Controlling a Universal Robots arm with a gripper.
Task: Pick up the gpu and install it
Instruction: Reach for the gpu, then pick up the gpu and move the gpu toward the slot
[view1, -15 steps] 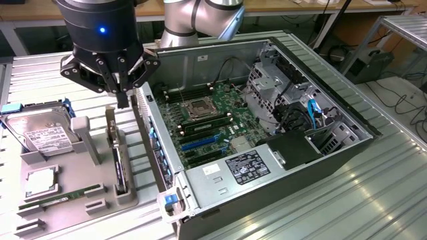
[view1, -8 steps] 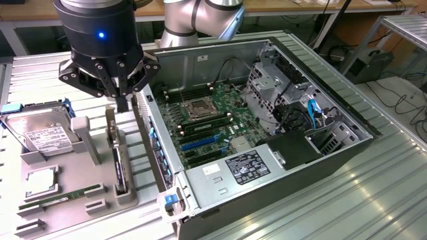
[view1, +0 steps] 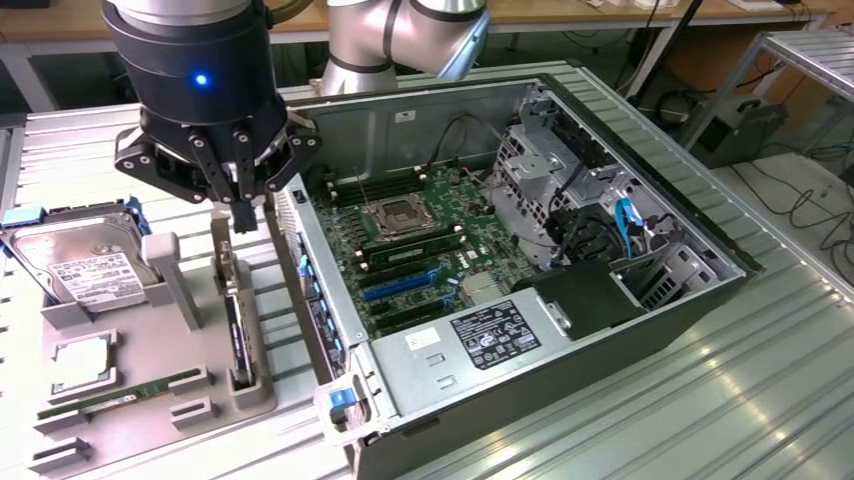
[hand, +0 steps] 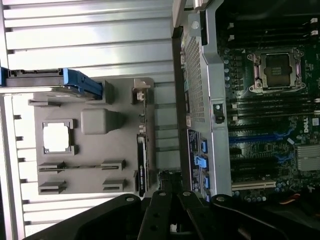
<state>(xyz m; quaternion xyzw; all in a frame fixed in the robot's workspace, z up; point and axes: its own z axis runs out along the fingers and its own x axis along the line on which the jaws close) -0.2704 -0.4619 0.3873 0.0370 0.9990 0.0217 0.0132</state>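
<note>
One claw (view1: 244, 213) over upright gpu (view1: 238, 325), gpu in grey tray (view1: 140, 350)

A: What runs off the frame?
B: The arm (view1: 187, 60) leaves by the top edge, upper left of the exterior view; the hard drive (view1: 83, 262) is clipped at the left edge, the tray (view1: 134, 410) at the lower left corner.
A: And the gpu (view1: 238, 335)?
B: Edge-on in that tray, so its face is hidden (just a thin dark strip). The gripper (view1: 244, 222) above does not touch it.
A: Labels?
B: Print on the hard drive and the power supply (view1: 491, 332) is too small to read.
</note>
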